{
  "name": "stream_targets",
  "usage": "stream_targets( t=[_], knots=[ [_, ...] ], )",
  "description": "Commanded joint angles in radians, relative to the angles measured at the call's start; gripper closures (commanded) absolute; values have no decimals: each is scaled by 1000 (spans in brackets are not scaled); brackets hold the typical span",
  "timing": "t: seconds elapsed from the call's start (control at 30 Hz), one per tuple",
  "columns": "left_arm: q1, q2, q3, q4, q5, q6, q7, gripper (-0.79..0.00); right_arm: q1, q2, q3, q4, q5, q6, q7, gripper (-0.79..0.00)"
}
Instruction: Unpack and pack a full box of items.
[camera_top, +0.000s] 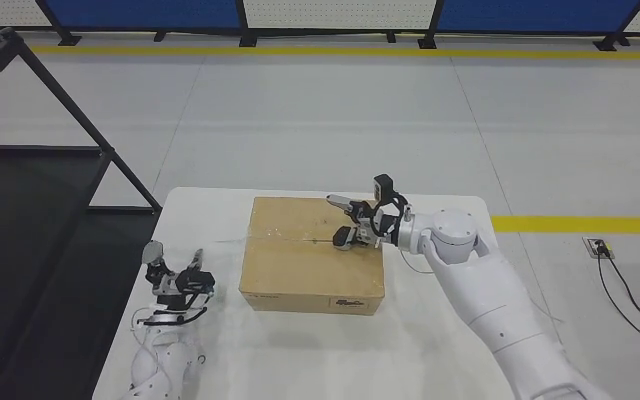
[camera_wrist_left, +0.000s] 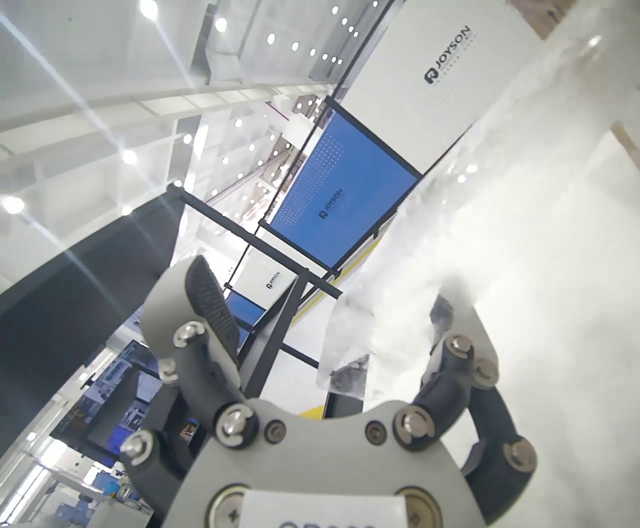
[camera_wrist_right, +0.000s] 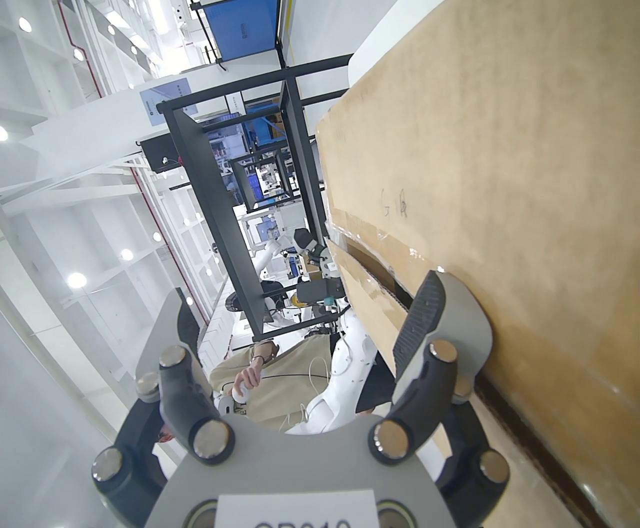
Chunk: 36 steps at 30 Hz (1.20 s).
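Opening the cardboard box (camera_top: 312, 262) looks to be the step in hand: it sits shut in the middle of the white table (camera_top: 430, 340), its flaps meeting at a taped seam (camera_top: 290, 237) that runs across the top. The right gripper (camera_top: 343, 220) hangs over the seam's right end with its fingers spread wide. In the right wrist view one finger pad (camera_wrist_right: 420, 320) lies against the cardboard just where a dark gap shows between the flaps, and the other finger stands clear of the box. The next move probably calls for working that pad into the gap and lifting a flap, or splitting the tape along the seam.

The left gripper (camera_top: 185, 280) is raised above the table just left of the box, fingers apart and clamped on nothing. It is near the table's left edge, so there is little room on that side. Bare tabletop in front and to the right leaves space for unpacked items.
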Motion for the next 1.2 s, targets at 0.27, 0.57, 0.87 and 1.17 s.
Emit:
stream_targets(
  t=[0.27,0.57,0.87,1.17],
  knots=[
    [-17,-5,2,-63,17,-2,-12,-785,2,-1,1,4,-4,-7,1,-785],
    [11,-14,-1,-139,-7,55,-15,-785,-11,4,14,-14,-9,-1,-1,-785],
    [-51,-22,12,-120,4,-38,-119,-785,-17,5,18,-22,-11,-3,2,-785],
    [-75,-24,30,-78,74,-102,-180,-785,-34,13,36,-39,-15,-2,2,-785]
  ],
)
